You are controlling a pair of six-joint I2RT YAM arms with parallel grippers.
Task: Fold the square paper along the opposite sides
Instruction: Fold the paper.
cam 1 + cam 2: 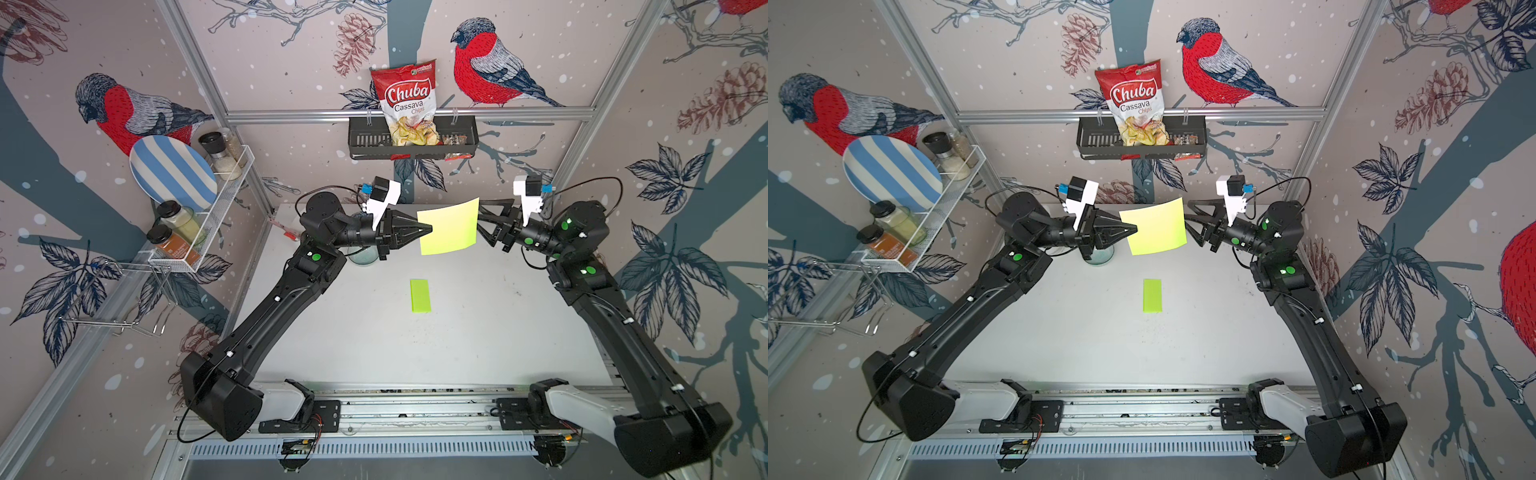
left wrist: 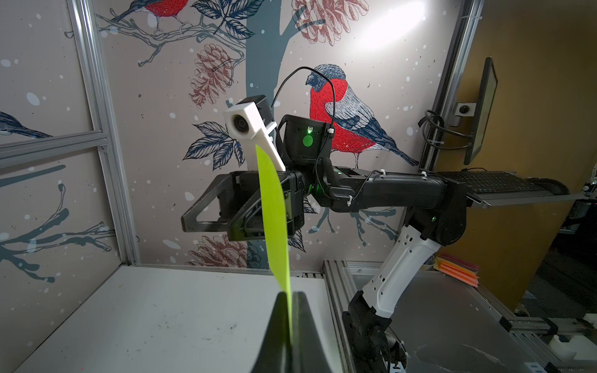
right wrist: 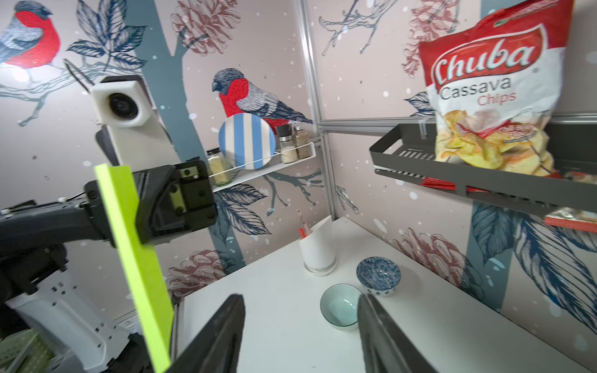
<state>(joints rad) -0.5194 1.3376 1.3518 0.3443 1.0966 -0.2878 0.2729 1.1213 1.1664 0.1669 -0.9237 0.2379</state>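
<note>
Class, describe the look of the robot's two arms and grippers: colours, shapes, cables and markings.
The left arm and right arm are black with white base links, round green stickers and thin black cables. The left gripper and right gripper have black, tapered triangular fingers and carry white camera mounts.

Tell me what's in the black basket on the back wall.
A Chuba chips bag stands in the basket, its top sticking out. Small packets lie beside it, mostly hidden by the basket's wall, so their kind cannot be told.
</note>
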